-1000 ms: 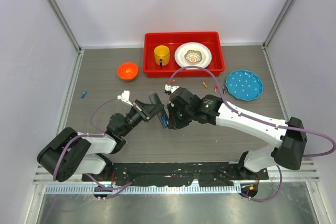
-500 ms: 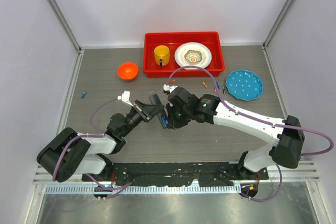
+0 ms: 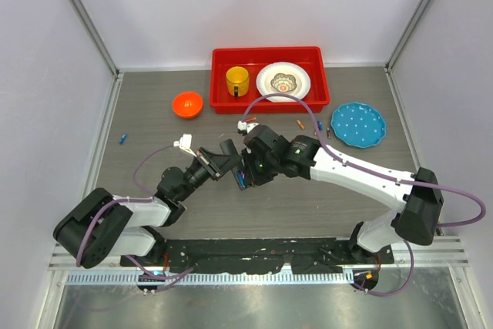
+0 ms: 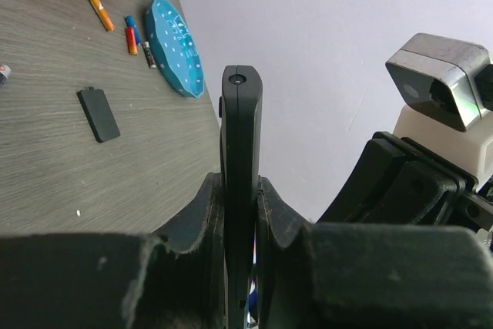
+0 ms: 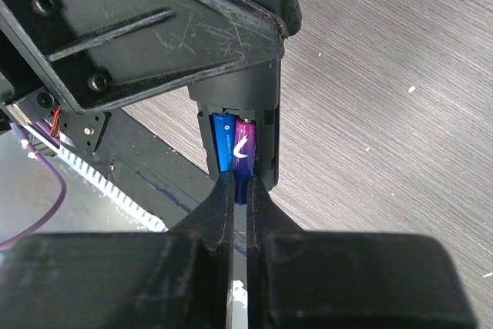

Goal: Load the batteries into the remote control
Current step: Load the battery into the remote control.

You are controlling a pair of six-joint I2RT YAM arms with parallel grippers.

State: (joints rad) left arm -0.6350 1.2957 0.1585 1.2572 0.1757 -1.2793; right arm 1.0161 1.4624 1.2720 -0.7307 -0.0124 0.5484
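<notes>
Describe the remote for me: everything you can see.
The remote is a slim black plastic bar, clamped edge-on in the left hand, with its far end sticking out. Its battery bay is open and holds a blue battery and a purple battery side by side. The right hand pinches the purple battery's near end.

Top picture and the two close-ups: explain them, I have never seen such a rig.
Two robot arms are bolted at a table's near edge; the top picture looks down on them. Each close-up comes from a camera on one wrist. The left fingers clamp a slim black plastic remote control on edge. The right fingers pinch a purple battery at its open compartment, beside a blue battery. Beyond lie a red plastic tray, an orange bowl, a teal dotted plate and loose batteries.
</notes>
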